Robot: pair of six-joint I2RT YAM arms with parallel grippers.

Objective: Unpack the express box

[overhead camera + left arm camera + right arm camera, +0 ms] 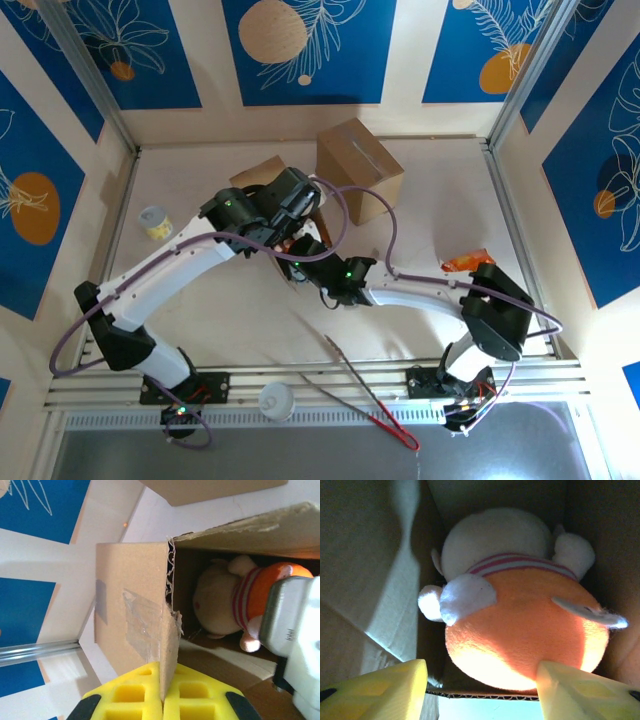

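1. The open box (130,615) stands upright near the back of the table (250,335). Its mouth faces up.
2. The left claw (162,680) is pinched tight on the flap (150,645) of the open box. The yellow fingers (130,695) squeeze the thin cardboard edge from both sides.
3. The flap's inner edge is torn and rough, and old clear tape sticks to its face.
4. The plush toy (520,630) is inside the open box. It is round and orange, with a striped band and a cream head at the far end.
5. The right claw (481,672) is at the mouth of the box and spread wide. The toy's orange bottom sits between the two fingers. There is a gap beside the left finger. The right finger looks very close to the toy, and I cannot tell if it touches.
6. The toy takes up most of the box. The wall is close on the right, and there is a dark gap on the left.
7. A closed box (360,170) stands just beside the open one, toward the back.
8. The middle of the table in front of the arms is bare.
9. Tongs (370,395) and a white cup (277,402) lie at the near edge.
10. A small jar (155,222) sits at the left, and an orange packet (465,262) lies at the right.
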